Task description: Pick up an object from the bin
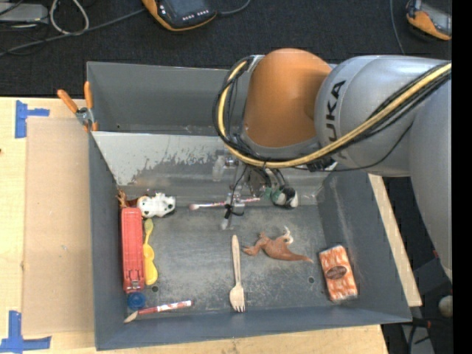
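Pincer (234, 206) low in bin (147, 94), seemingly over thin pink stick (208, 206), apart or together unclear

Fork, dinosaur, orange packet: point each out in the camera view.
fork (236, 265), camera view, middle of the handle.
dinosaur (277, 250), camera view, body.
orange packet (338, 273), camera view, centre of the top face.

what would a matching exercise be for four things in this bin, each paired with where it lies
Things:
1 wooden fork
2 toy dinosaur
3 red stapler
4 orange packet

Places in the camera view:
A far left, lying lengthwise
B far right, low down
C low in the middle, prongs pointing down
D just right of the fork's handle

Pairs: 1-C, 2-D, 3-A, 4-B
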`<control>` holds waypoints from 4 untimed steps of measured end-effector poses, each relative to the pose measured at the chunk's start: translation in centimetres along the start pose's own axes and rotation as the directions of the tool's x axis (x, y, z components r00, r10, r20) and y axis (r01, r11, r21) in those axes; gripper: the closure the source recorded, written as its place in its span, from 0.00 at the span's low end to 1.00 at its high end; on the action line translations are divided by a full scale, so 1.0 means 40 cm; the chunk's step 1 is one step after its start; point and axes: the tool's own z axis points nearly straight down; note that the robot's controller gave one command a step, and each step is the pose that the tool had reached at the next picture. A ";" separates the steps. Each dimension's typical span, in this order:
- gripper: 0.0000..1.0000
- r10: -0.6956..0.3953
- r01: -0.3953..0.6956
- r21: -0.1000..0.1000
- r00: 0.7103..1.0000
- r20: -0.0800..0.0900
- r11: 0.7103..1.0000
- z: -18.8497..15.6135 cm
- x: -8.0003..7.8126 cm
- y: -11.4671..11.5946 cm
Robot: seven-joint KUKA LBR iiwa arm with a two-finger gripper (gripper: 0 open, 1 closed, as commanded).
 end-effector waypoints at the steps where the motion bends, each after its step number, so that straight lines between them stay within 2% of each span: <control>1: 0.00 -0.036 0.036 0.001 0.999 -0.001 0.999 -0.091 0.056 -0.126; 2: 0.00 -0.073 0.073 -0.002 0.997 -0.006 0.997 0.009 0.058 -0.157; 3: 0.00 -0.059 0.059 0.002 0.998 0.011 0.998 -0.003 0.122 -0.212; 4: 0.00 -0.060 0.060 -0.002 0.998 -0.007 0.998 0.112 0.207 -0.245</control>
